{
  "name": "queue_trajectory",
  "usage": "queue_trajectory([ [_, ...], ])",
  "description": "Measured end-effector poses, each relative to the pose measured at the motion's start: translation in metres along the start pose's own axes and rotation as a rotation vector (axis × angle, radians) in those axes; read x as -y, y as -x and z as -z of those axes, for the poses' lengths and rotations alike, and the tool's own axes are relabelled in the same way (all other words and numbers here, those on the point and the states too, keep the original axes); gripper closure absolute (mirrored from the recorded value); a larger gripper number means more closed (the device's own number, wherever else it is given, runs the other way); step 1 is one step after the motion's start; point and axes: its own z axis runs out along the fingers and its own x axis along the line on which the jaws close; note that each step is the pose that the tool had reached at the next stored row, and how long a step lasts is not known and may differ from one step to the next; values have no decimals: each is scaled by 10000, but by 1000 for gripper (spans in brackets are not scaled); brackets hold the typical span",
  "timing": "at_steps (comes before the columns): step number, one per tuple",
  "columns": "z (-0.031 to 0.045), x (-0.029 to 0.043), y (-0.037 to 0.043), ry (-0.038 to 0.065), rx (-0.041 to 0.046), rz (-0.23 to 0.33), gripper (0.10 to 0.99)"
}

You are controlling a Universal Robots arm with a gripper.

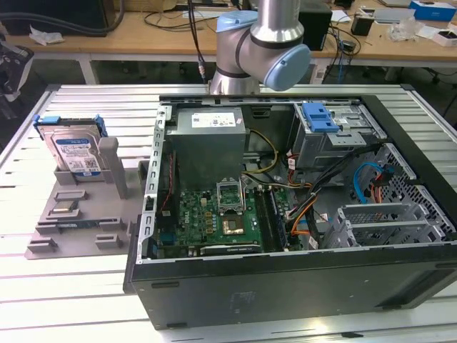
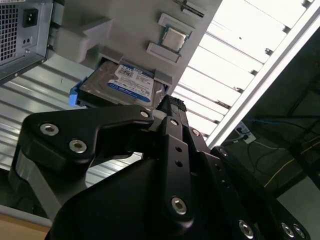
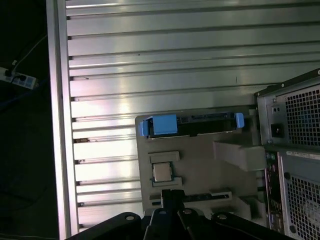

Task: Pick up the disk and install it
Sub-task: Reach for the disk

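Your disk (image 1: pixel 73 151) is not inside the computer case (image 1: pixel 285 286) yet. It stands on its edge in a slot of the grey holder (image 1: pixel 107 211), which lies on the desk (image 1: pixel 71 307) just outside the back wall of the case. I think it is parked upright like that so its top edge pokes up free and is easy to pinch from above. The disk is a flat silver box with hard, smooth sides, a blue and white sticker on its face and a blue plastic frame hugging its edges. The holder is dull grey plastic with little walls and pockets, and one pocket keeps a small square chip (image 3: pixel 161 172) lying flat. The desk is made of shiny metal slats with thin grooves between them. The case lies on its side with its lid off, so you look straight in at the green board (image 1: pixel 207 214), the big grey power box (image 1: pixel 207 143) and the metal cages (image 1: pixel 385 221). It likely lies open that way so the disk can go in from above. The gripper (image 2: pixel 172 107) is black, built of stiff bars and round screws. It points toward the holder beside the case and is not holding the disk. It is closed.
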Motion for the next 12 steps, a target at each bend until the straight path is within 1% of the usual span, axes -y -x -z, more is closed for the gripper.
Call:
queue_trajectory([
  [1,0,1,-18,1,1,0,980],
  [4,2,10,-132,0,1,-1,980],
  [5,1,10,-147,1,1,-2,980],
  [8,-1,-5,-150,0,1,-1,980],
  [12,-1,-8,-150,0,1,-1,980],
])
